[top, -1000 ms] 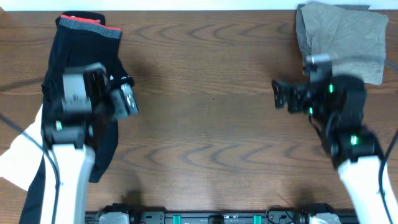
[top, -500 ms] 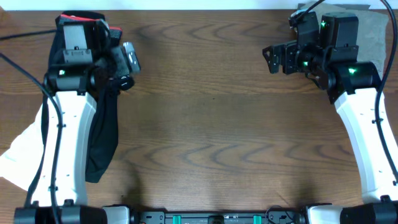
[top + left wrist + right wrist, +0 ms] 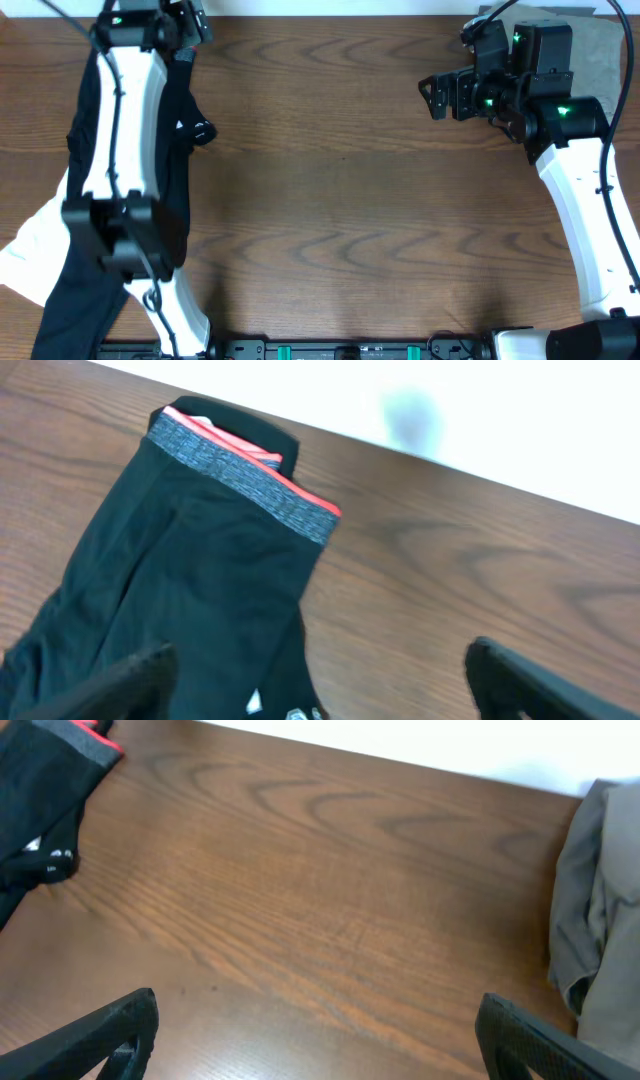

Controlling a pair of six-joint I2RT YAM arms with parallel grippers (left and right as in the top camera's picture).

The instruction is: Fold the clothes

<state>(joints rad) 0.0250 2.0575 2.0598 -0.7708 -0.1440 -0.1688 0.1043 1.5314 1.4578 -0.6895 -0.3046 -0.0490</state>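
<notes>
At the far left edge lies one crumpled white cloth (image 3: 30,250), touching the one pair of long black stretchy leggings (image 3: 180,590). The leggings lie flat along the left side of the brown wooden table (image 3: 330,200), their grey coral-edged waistband (image 3: 240,480) at the far end. The white left arm (image 3: 125,130) stretches over them and hides much of the fabric from above. The left gripper (image 3: 320,655) hovers over the waistband end, fingers spread wide, holding nothing. Across bare wood, the right gripper (image 3: 320,1020) hangs equally wide and empty. Just beside it, at the far right corner, sits one rumpled grey-brown cloth (image 3: 600,920), partly covered by the right arm.
</notes>
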